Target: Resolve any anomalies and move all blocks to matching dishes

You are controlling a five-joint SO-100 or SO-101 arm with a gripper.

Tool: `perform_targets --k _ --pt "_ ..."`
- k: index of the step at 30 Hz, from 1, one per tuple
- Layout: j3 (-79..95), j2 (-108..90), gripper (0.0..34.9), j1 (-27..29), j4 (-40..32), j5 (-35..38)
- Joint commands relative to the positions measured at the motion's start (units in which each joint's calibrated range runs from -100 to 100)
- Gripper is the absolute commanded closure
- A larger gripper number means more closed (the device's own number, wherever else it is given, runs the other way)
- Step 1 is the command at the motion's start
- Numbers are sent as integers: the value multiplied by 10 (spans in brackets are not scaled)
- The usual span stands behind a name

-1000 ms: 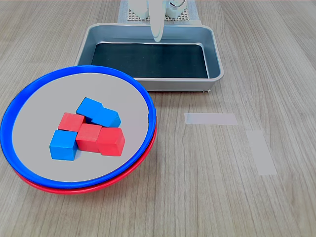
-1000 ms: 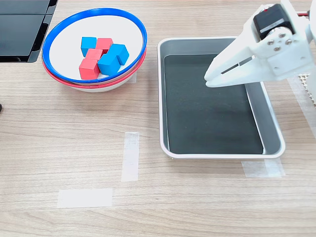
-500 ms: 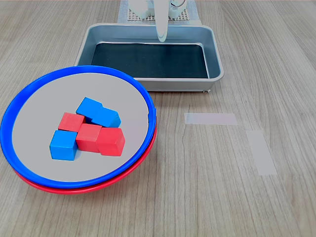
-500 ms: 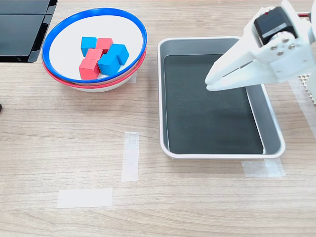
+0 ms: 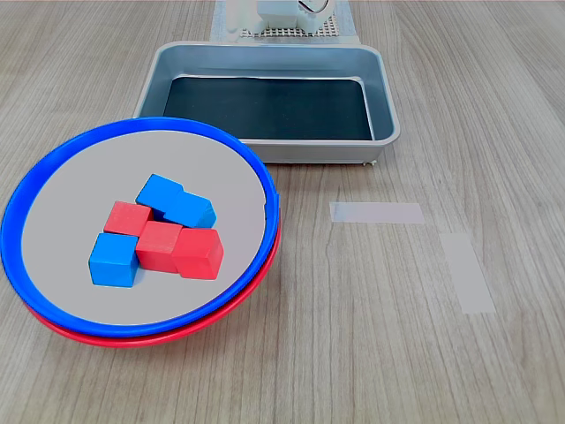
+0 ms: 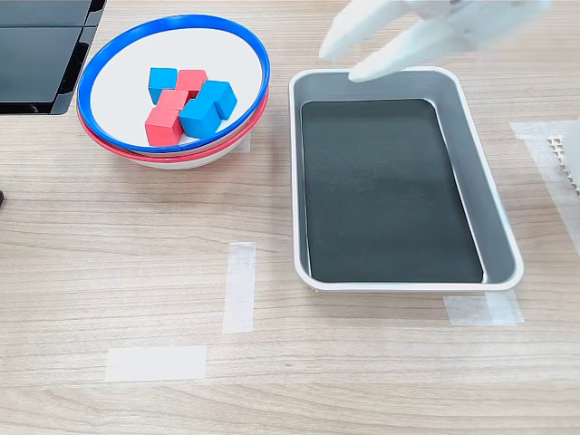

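Observation:
Red and blue blocks lie mixed in one pile: blue blocks (image 5: 113, 261) (image 6: 198, 118) and red blocks (image 5: 199, 253) (image 6: 163, 127). The pile sits in the blue-rimmed dish (image 5: 256, 168) (image 6: 118, 45), which is nested on top of the red-rimmed dish (image 5: 106, 339) (image 6: 118, 150). In the second exterior view my gripper (image 6: 349, 56) is blurred above the tray's upper-left corner, open, with nothing between its fingers, to the right of the dishes. In the first exterior view only a white arm part (image 5: 282, 11) shows at the top edge.
A rectangular grey metal tray (image 5: 388, 97) (image 6: 498, 245) with a dark bottom stands empty beside the dishes. Pale tape strips (image 5: 377, 212) (image 6: 239, 285) lie on the wooden table. A black object (image 6: 41, 54) sits in the second exterior view's top left, and a white perforated mat (image 6: 566, 159) is at its right edge.
The gripper has risen and swung from over the tray's right side to the second exterior view's top middle, and its jaws have spread. Its finger has left the first exterior view. The blocks have not moved.

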Motion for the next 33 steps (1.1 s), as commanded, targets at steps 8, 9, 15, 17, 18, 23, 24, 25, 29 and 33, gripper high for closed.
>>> perform_targets --k 8,9,15,17,18,23,24,25,29,33 --pt "-303 406 198 74 -40 58" --pt "-313 420 199 77 -41 61" --pt "-345 451 222 76 -51 64" --pt "-347 454 234 73 -61 65" --pt "-347 455 237 72 -64 65" --pt "-354 458 264 66 -79 65" --pt "-353 460 266 65 -86 65" --pt "-351 463 268 63 -92 66" --pt "-345 478 256 56 -119 71" --pt "-343 499 252 48 -137 82"
